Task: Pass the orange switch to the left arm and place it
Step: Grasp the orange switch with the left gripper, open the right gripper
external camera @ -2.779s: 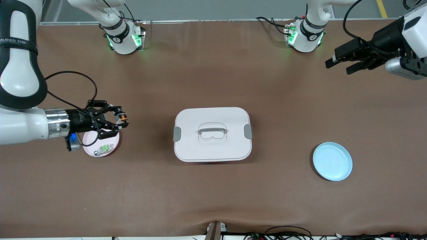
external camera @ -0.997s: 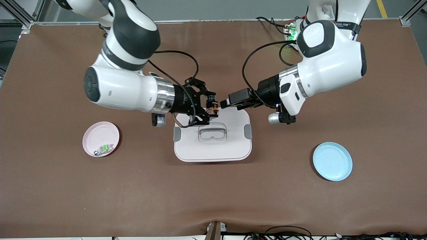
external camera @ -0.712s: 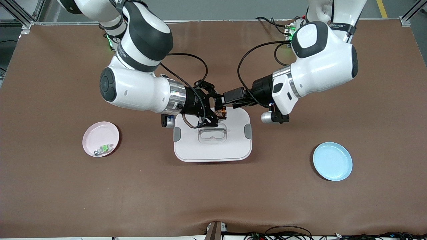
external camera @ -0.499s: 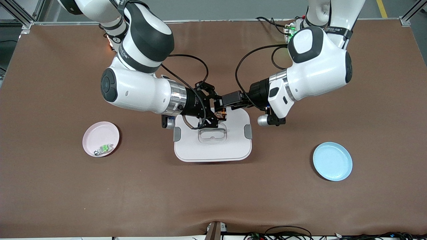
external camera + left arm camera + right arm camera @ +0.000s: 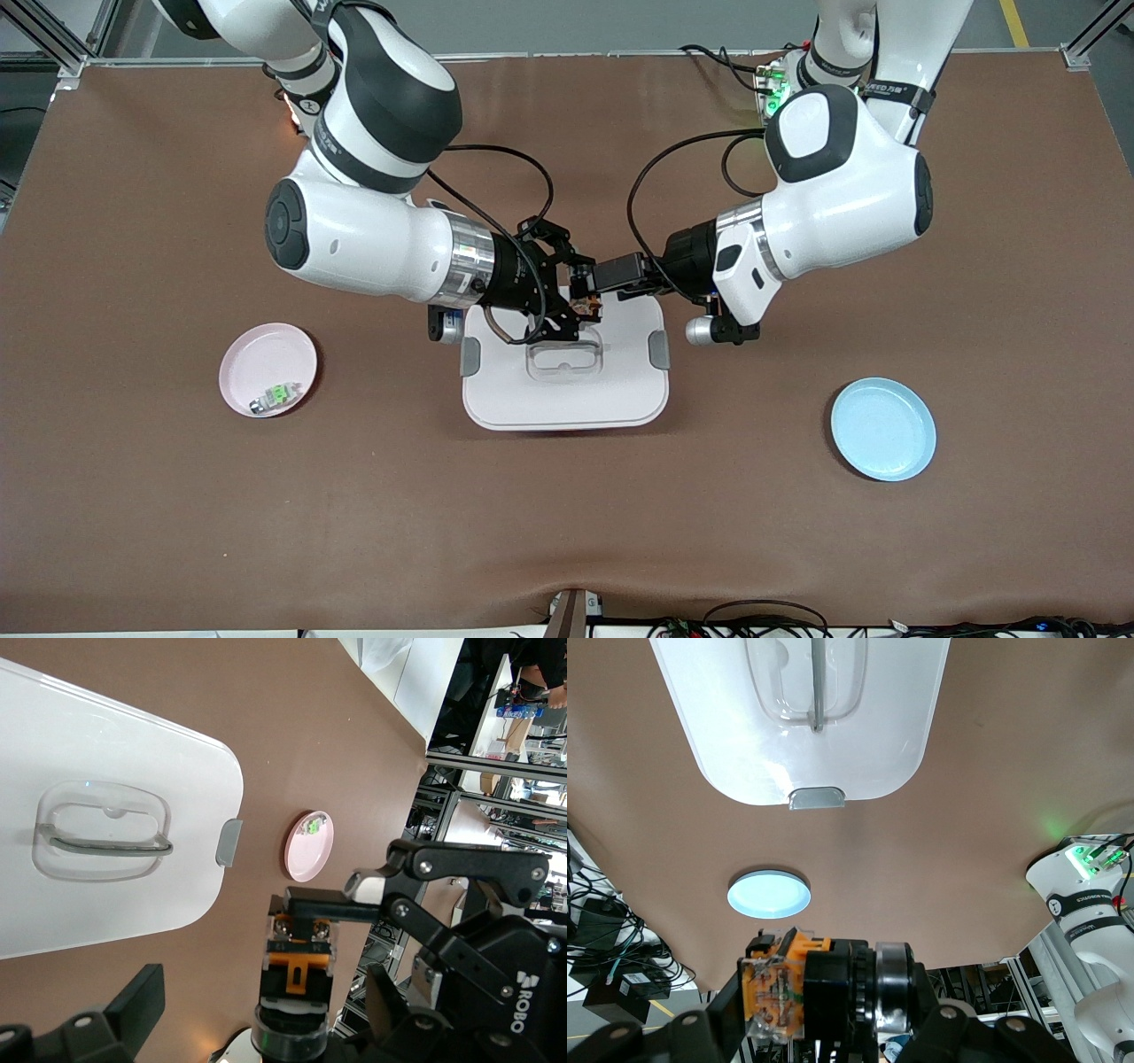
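Just above the middle of the front view, both end effectors meet over the upper edge of the box (image 5: 564, 370), which sits on the brown desk (image 5: 567, 514) at frame centre. The right end effector (image 5: 580, 301), reaching in from the upper left of the frame, is clamped on the orange switch (image 5: 587, 306); in the right wrist view the switch (image 5: 780, 997) sits low in the frame, gripped between the fingers. The left end effector (image 5: 595, 276), coming from the upper right, has its jaws spread wide and holds nothing; it is right beside the switch, and whether it touches cannot be told. In the left wrist view the switch (image 5: 299, 970) appears low and central. A pink plate (image 5: 267, 369) with a small green-and-silver component (image 5: 275, 396) lies at middle left, a blue plate (image 5: 883, 429) at lower right.
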